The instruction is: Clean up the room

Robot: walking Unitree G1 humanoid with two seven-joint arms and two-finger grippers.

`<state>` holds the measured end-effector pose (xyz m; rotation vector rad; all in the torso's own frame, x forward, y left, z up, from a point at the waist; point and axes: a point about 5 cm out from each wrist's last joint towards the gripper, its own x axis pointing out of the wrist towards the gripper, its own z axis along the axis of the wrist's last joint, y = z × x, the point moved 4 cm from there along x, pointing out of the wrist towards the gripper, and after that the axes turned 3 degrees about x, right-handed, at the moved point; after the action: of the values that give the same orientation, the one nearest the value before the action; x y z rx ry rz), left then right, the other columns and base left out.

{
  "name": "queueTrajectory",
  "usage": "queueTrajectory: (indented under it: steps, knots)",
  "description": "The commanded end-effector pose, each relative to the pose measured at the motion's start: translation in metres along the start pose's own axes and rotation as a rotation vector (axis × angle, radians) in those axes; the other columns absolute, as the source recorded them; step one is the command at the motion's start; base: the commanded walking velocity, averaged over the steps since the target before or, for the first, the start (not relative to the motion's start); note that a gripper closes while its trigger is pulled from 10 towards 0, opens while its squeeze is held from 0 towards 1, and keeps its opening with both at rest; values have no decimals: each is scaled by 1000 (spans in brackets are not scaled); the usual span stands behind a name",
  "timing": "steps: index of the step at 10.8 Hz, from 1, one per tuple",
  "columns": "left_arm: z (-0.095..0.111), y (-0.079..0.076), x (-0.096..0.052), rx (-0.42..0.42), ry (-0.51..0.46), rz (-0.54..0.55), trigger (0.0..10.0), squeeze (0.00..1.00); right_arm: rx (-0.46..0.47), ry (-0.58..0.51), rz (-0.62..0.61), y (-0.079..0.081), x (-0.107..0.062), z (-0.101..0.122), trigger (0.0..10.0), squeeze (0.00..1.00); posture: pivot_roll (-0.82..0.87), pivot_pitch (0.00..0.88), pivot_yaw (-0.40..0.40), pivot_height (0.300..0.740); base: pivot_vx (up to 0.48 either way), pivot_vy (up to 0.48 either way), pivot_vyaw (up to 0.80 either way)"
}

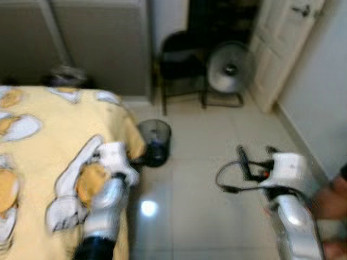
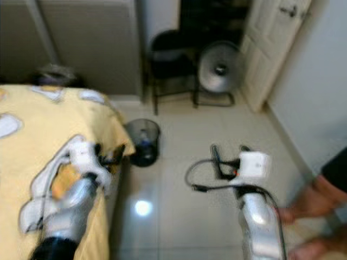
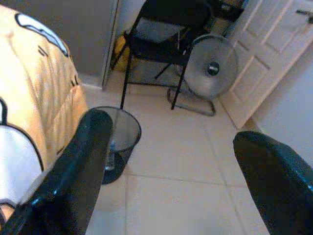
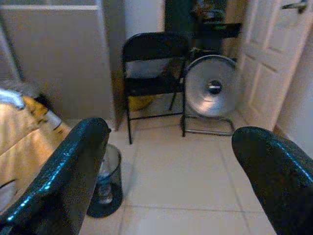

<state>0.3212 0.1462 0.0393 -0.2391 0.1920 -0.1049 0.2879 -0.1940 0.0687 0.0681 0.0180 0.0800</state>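
both grippers' jaws gape wide, holding nothing.

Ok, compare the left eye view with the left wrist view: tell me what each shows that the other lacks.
Left eye view alone: the right tool, open above the tiled floor, with a black cable looped beside it, and a person's legs at the right edge.

Left wrist view alone: something yellow on the floor behind the chair legs.

Both: the yellow bedspread, the mesh wastebasket beside the bed, the black folding chair, the round fan, the white door, and the left tool, open.
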Motion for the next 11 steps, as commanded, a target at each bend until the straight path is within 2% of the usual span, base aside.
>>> queueTrajectory:
  steps: [1,4,5,6,8,10,11]
  knots:
    - [4,-17,5,-3,-11,-46,10000,0,-25,3,-30,-12,-2,3,10000,0,-185,0,1,740,461,0,-750]
    - [4,-23,7,3,-11,-74,10000,0,-28,28,-40,-15,0,-2,10000,0,-184,0,4,740,461,0,-752]
    - [3,-25,9,93,-2,-67,10000,0,-32,23,-42,-16,0,-2,10000,0,-184,0,4,740,0,0,-688]
    - [4,-26,11,116,-3,-55,10000,0,-34,21,-40,-16,0,-1,10000,0,-186,0,4,740,0,0,0]
    - [8,-30,11,67,-29,-85,10000,0,-42,16,-35,-16,1,0,10000,0,-189,0,4,740,0,0,0]
    - [10,-33,10,102,-43,-91,10000,0,-46,4,-28,-14,2,3,10000,0,-188,0,3,740,0,0,0]
    - [18,-34,10,163,-96,-100,10000,0,-44,-13,-36,-15,3,5,10000,0,-188,0,3,740,0,0,0]
